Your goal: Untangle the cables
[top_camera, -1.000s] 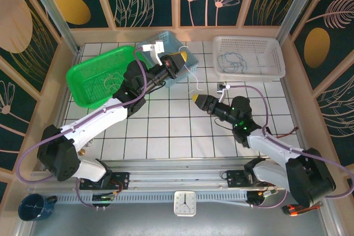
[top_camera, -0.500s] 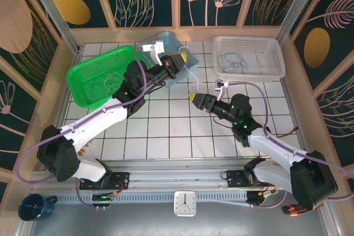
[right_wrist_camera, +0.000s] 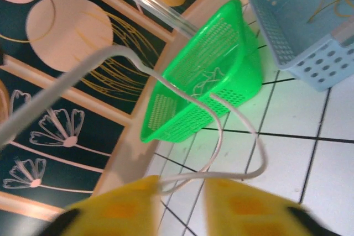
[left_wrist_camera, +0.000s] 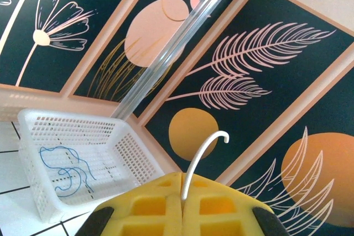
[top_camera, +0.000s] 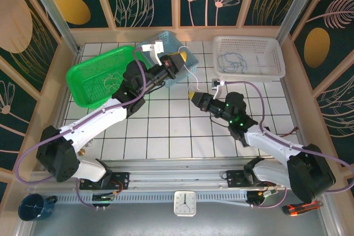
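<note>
Blue cable (left_wrist_camera: 61, 169) in white basket (left_wrist_camera: 33, 120), pale strand (right_wrist_camera: 207, 78) in green basket (right_wrist_camera: 232, 26). We have white cable (left_wrist_camera: 202, 147) remaining: left gripper (left_wrist_camera: 182, 203) clamped on it, right gripper (right_wrist_camera: 185, 203) jaws apart.

The left arm (top_camera: 105, 117) reaches forward and to the right, its left tool (top_camera: 178, 59) having the yellow fingers (left_wrist_camera: 215, 203) pressed together, while the right arm (top_camera: 260, 136) stretches to the left, its right tool (top_camera: 192, 95) showing a gap between blurred fingers (right_wrist_camera: 243, 208).
</note>
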Action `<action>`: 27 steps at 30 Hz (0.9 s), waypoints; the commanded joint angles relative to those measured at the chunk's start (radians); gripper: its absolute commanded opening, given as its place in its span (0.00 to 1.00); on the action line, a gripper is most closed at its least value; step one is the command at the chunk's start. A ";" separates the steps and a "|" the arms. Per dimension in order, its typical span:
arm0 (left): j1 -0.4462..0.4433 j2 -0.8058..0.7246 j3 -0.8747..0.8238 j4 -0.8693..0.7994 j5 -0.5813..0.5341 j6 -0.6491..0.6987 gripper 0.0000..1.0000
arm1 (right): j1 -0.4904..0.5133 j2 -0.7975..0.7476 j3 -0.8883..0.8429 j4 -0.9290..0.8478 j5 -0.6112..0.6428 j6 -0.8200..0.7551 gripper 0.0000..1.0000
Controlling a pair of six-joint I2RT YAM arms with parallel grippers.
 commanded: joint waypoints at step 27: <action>0.241 0.098 0.536 -0.418 -0.196 0.329 0.00 | -0.004 0.065 -0.126 0.102 0.037 -0.009 0.29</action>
